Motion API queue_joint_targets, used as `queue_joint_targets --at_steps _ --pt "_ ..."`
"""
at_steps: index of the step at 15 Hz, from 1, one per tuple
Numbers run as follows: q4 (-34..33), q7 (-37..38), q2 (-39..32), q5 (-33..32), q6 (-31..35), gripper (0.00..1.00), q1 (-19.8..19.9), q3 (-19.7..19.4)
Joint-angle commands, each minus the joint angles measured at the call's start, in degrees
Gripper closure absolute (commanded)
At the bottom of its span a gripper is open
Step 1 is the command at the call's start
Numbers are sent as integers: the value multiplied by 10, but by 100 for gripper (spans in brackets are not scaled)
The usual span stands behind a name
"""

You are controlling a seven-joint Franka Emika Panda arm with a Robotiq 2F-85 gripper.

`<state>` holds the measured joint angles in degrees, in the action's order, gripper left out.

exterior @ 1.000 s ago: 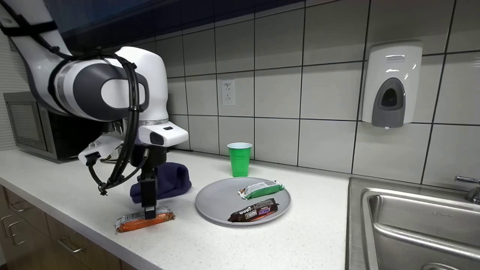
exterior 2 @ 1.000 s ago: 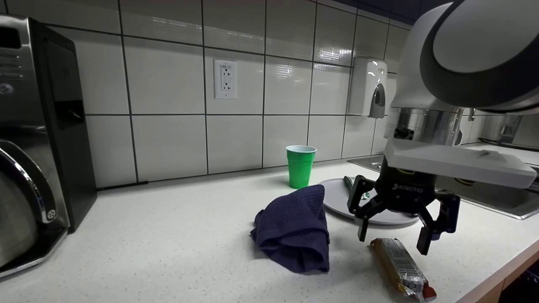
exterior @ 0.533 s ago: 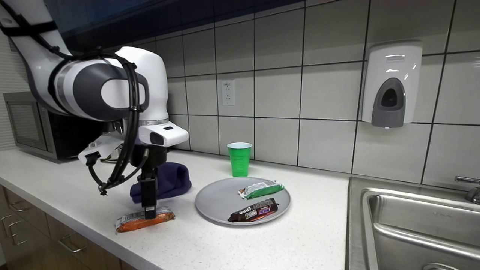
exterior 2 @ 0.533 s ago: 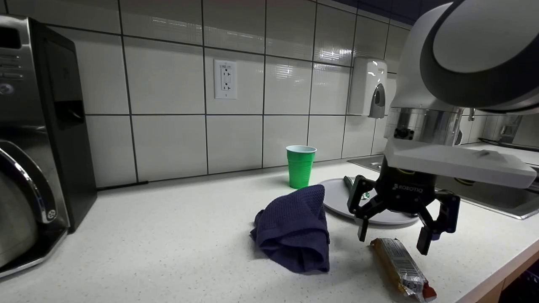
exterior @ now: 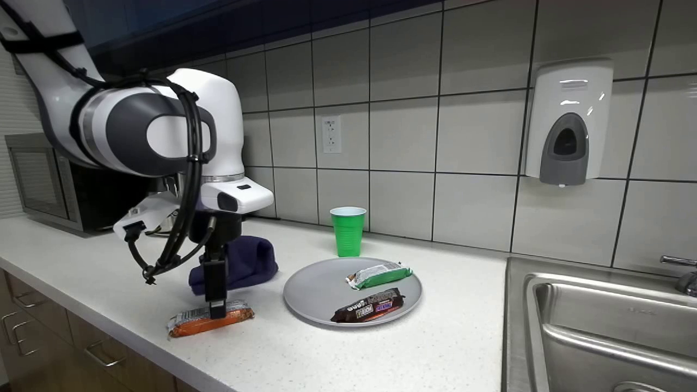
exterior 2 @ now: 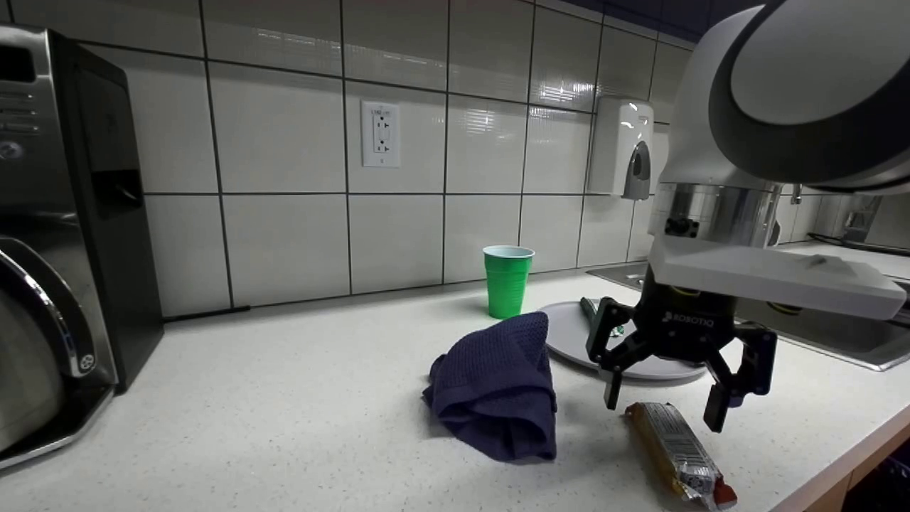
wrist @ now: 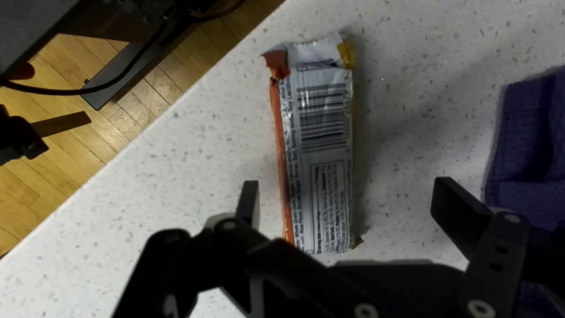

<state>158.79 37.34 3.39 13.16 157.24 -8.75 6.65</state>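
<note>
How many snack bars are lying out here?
3: an orange bar on the counter below the open end effector; a green bar and a brown bar on the gray plate.

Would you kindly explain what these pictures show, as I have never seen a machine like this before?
The machine is a robot arm, and the black part at its lower end is its gripper. Both exterior views come from cameras outside the robot, looking at the scene from different places. The wrist view comes from a camera on the arm, looking down past the gripper's fingers.

On the counter are an orange bar, a towel, a green cup and a plate bearing a green bar and a brown bar. Beside them is a sink.

Nothing is held: the gripper is open. In the wrist view the orange bar shows between its fingers, with a gap on either side.
</note>
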Motion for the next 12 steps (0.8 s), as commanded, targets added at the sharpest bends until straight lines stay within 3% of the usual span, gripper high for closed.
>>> queue_joint_targets --at_steps 1,12 --pt "3 -4 3 0 0 0 4 9" --pt "0 -11 -13 -4 -1 0 8 5"
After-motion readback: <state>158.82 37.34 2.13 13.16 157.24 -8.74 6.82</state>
